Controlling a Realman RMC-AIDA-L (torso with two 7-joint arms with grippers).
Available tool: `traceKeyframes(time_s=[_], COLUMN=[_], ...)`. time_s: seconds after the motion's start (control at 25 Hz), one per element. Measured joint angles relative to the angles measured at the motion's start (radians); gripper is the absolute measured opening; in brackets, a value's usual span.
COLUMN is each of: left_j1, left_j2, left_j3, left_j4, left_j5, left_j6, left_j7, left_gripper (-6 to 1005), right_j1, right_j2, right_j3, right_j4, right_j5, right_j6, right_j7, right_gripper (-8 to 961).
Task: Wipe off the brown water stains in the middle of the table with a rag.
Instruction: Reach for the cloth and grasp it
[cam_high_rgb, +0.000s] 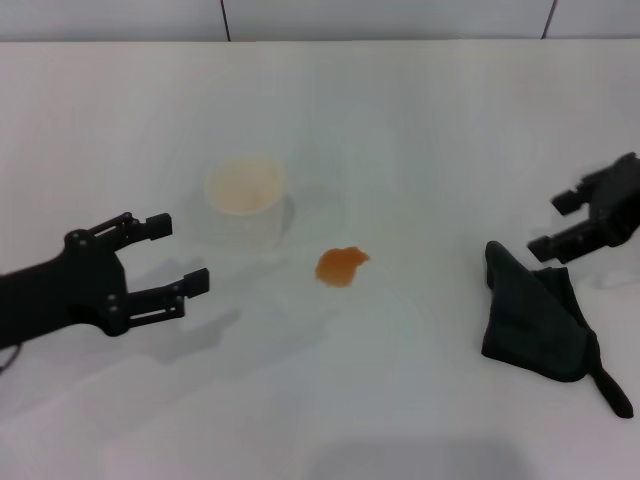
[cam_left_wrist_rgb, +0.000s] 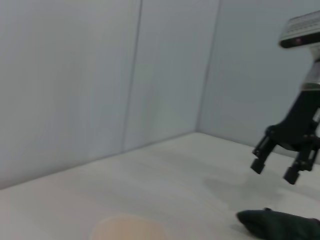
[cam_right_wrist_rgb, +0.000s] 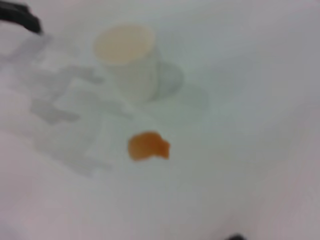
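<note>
The brown water stain (cam_high_rgb: 340, 265) is a small orange-brown blot in the middle of the white table (cam_high_rgb: 420, 130); it also shows in the right wrist view (cam_right_wrist_rgb: 148, 146). The dark rag (cam_high_rgb: 535, 315) lies crumpled at the right, with a thin tail toward the front edge; it also shows in the left wrist view (cam_left_wrist_rgb: 280, 225). My right gripper (cam_high_rgb: 555, 225) hovers open and empty just behind the rag, and shows in the left wrist view (cam_left_wrist_rgb: 274, 169). My left gripper (cam_high_rgb: 178, 253) is open and empty at the left, in front of the cup.
A white translucent cup (cam_high_rgb: 245, 200) stands upright behind and to the left of the stain, close to my left gripper; it shows in the right wrist view (cam_right_wrist_rgb: 127, 55). A grey wall (cam_high_rgb: 380, 18) runs along the table's far edge.
</note>
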Motion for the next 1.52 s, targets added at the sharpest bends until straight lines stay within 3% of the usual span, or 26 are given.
traceKeyframes(time_s=[0.28,0.48,0.72,1.12,1.52], left_j1=[0.002,-0.009,-0.036,-0.041,-0.050], left_j2=[0.039,0.053,0.033,0.011,0.004], left_j3=[-0.003,-0.002,0.004,0.006,0.007], left_j4=[0.244,0.294,0.323,0.325,0.325], left_j5=[0.101,0.141,0.247,0.260,0.261], left_j6=[0.143,0.190,0.211,0.214,0.213], left_j7=[-0.231,-0.281,-0.312,-0.290,-0.290], left_gripper=[873,872,872,873,872], right_j1=[0.084,0.119,0.141,0.133,0.125], right_j2=[0.010,0.015,0.018,0.029,0.028], right_j3=[-0.095,-0.176,-0.306,-0.431,-0.452], right_j4=[-0.084,-0.082,-0.076,-0.038,0.036], right_j5=[-0.207,-0.232,-0.243,-0.257,-0.268], right_j6=[-0.102,-0.103,-0.088,-0.006,0.038], right_j7=[0.287,0.379,0.492,0.559,0.561], right_gripper=[779,779,780,746,703])
